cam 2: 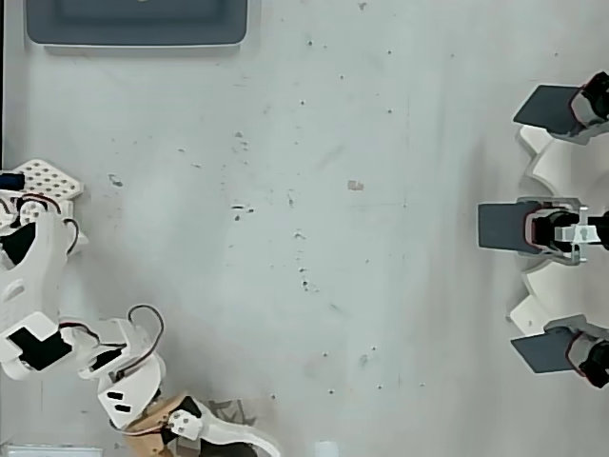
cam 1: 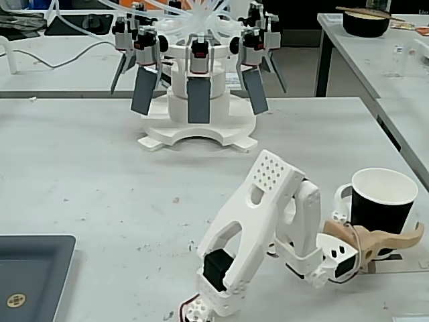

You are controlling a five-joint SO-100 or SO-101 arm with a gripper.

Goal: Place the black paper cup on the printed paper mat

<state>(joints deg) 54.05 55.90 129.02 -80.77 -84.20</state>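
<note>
The black paper cup (cam 1: 382,204) stands upright at the right of the fixed view, its white inside and rim showing. My gripper (cam 1: 379,220) is shut on it: the white finger (cam 1: 342,201) presses its left side and the tan finger (cam 1: 385,238) crosses its base in front. A thin strip of the printed paper mat (cam 1: 397,259) with a dark bar shows just below the cup; the rest is hidden. In the overhead view the gripper (cam 2: 205,433) sits at the bottom edge, the cup is out of frame, and a grey-printed scrap, probably the mat (cam 2: 231,411), peeks out beside it.
A dark grey tray (cam 1: 33,272) (cam 2: 133,24) lies far from the cup. A white fixture with several dark paddles (cam 1: 194,100) (cam 2: 552,228) stands at the table's back. A dark bowl with chopsticks (cam 1: 365,23) is on another table. The table's right edge (cam 1: 402,157) runs close behind the cup.
</note>
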